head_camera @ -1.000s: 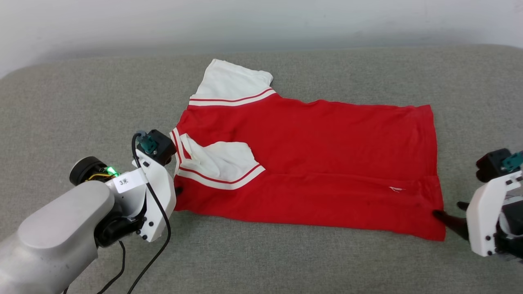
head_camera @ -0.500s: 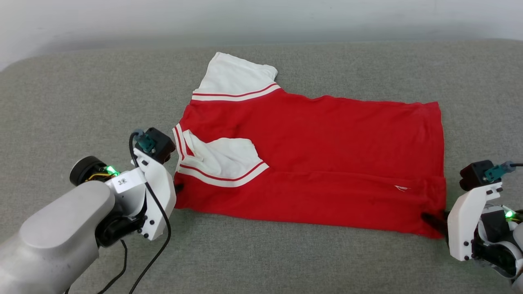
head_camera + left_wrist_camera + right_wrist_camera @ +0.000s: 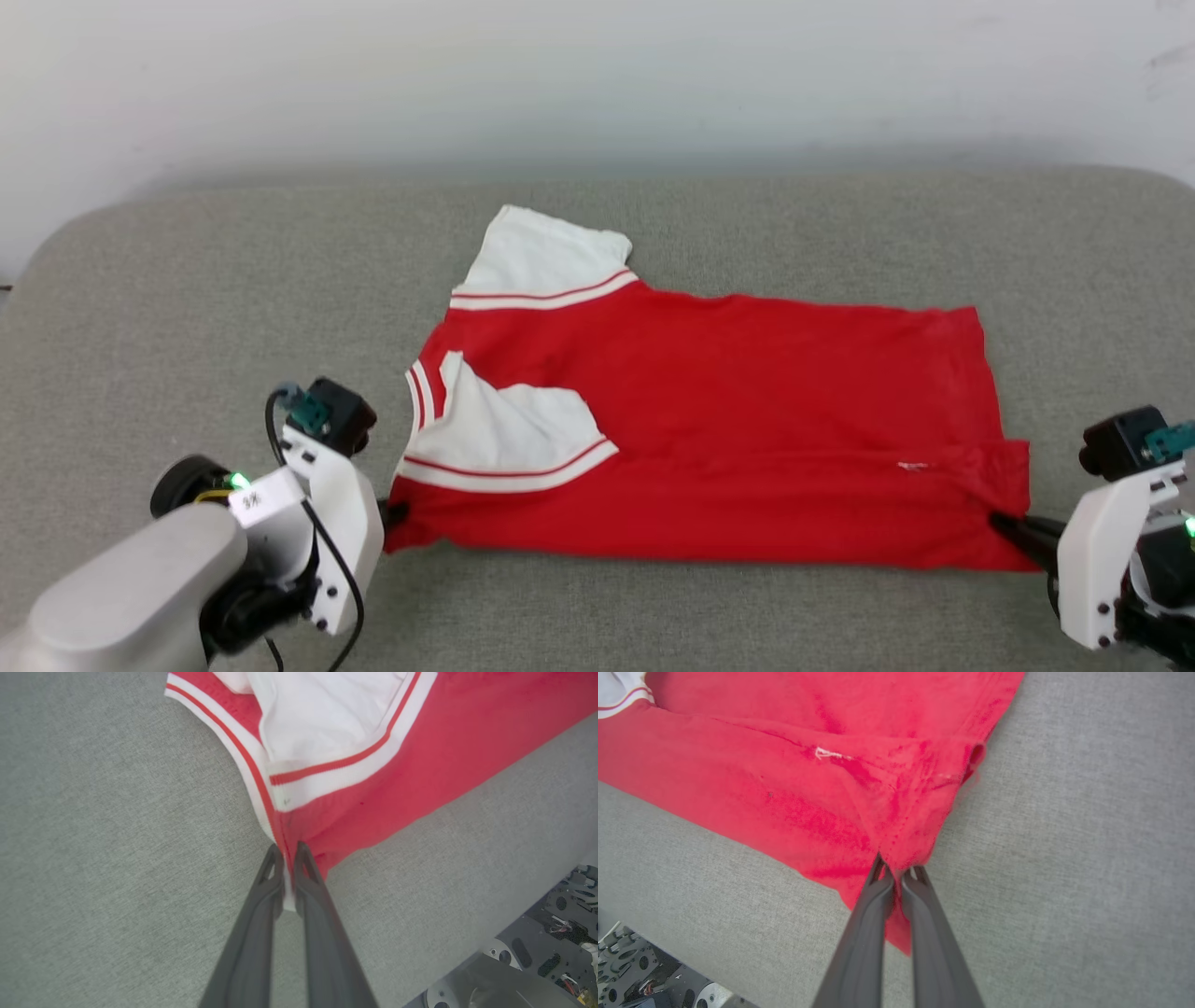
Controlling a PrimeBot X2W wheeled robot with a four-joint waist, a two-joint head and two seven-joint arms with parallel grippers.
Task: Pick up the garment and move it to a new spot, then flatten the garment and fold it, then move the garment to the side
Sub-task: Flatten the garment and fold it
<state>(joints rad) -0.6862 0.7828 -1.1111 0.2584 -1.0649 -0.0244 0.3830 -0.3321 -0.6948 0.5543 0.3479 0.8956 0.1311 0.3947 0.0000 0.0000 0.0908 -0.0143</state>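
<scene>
I've got the garment [image 3: 709,411] bright red, sleeves white, red-and-white striped trim edging them and the collar. Under the garment the cushion [image 3: 187,308] reads flecked grey. At the garment's near corners, left gripper [image 3: 286,854] and right gripper [image 3: 896,872] show dark grey fingers, white housings.

The garment [image 3: 728,420] lay spread lengthwise on the grey fabric surface [image 3: 187,280], collar end to the left and hem to the right, its red body doubled over along the near long edge. One white sleeve with red-and-white striped trim stuck out at the far side. The other lay folded in over the red body. The near hem corner was bunched.
</scene>
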